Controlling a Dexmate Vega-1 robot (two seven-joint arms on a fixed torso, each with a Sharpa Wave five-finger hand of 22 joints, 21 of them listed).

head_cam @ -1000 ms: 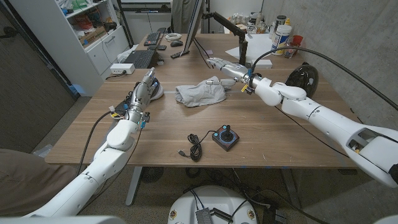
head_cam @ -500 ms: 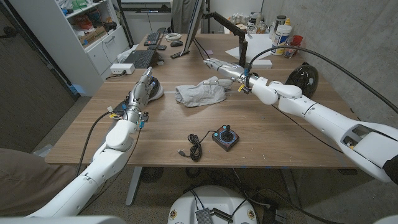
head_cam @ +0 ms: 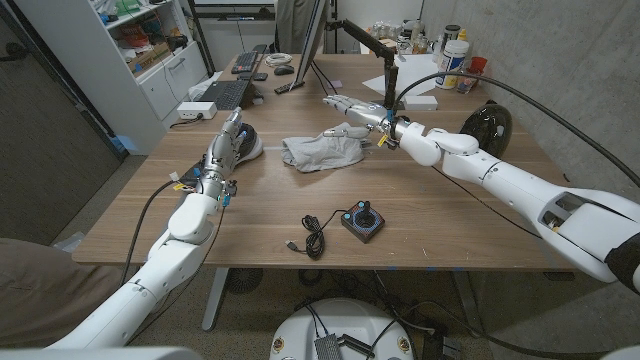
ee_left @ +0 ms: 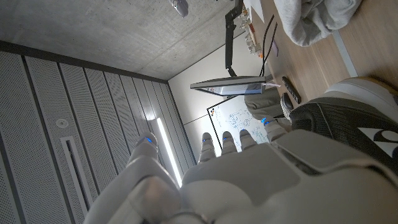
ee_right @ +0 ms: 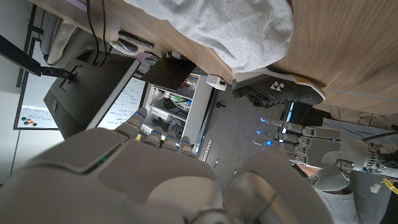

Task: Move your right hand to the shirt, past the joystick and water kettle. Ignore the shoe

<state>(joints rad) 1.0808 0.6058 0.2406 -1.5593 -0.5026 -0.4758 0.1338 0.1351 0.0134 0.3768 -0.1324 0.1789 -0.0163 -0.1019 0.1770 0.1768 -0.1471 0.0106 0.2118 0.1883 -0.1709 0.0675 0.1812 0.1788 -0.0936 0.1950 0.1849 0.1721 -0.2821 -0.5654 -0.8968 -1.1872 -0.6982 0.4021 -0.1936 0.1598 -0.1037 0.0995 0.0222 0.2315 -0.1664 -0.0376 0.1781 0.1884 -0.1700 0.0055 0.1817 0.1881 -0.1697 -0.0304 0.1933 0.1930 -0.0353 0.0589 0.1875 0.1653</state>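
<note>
The grey shirt (head_cam: 322, 150) lies crumpled at the table's middle. My right hand (head_cam: 353, 110) hovers over its far right corner, fingers spread and holding nothing; its thumb hangs close above the cloth. The right wrist view has the shirt (ee_right: 231, 25) just beyond my right hand (ee_right: 143, 171). The black joystick (head_cam: 363, 220) with its coiled cable sits near the front edge, between my arms. A black rounded kettle (head_cam: 487, 125) stands at the right edge. My left hand (head_cam: 228, 145) stands with straight fingers beside the shoe (head_cam: 251, 146), holding nothing.
Bottles and cups (head_cam: 455, 55) crowd the far right corner. A monitor arm (head_cam: 365, 35), a keyboard (head_cam: 222, 95) and a white box (head_cam: 195, 110) stand along the far left. The left wrist view has the shoe (ee_left: 348, 124) next to my left hand (ee_left: 249, 168).
My right hand has slid a little to the left and farther back over the shirt's far corner. My left hand and the objects have not moved.
</note>
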